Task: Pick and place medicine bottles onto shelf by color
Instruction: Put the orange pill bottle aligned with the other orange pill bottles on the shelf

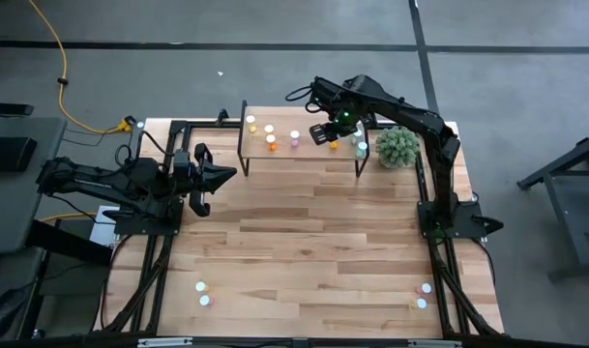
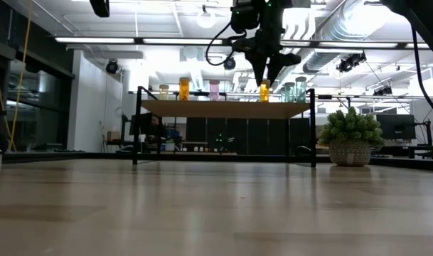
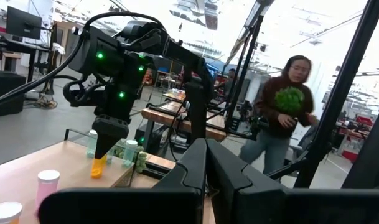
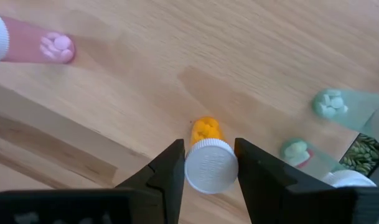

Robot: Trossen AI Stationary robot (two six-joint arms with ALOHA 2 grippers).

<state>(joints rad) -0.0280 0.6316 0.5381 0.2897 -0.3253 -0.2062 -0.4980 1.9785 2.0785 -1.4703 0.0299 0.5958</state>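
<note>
The shelf (image 1: 304, 162) stands at the table's far edge, and several medicine bottles stand on it in a row: yellow (image 2: 163, 92), orange (image 2: 183, 89), pink (image 2: 214, 89) and teal (image 2: 296, 89). My right gripper (image 2: 266, 75) hangs over the shelf, pointing down and shut on an orange bottle (image 2: 264, 90) between the pink and teal ones. I cannot tell whether the bottle's base touches the shelf top. My left gripper (image 1: 228, 174) waits shut above the table's left side. My right gripper pinches the orange bottle's white cap (image 4: 209, 167) between its two fingers, one on each side. The fingers (image 4: 172, 169) come from above and point down. The bottle hangs upright below them, with its orange body (image 4: 205, 129) toward the shelf (image 4: 145, 74).
A fuzzy green plant in a pot (image 1: 397, 147) stands right of the shelf. Two bottles (image 1: 203, 294) stand near the table's front left and two (image 1: 424, 296) near its front right. A person (image 3: 282, 118) moves in the room beyond the table.
</note>
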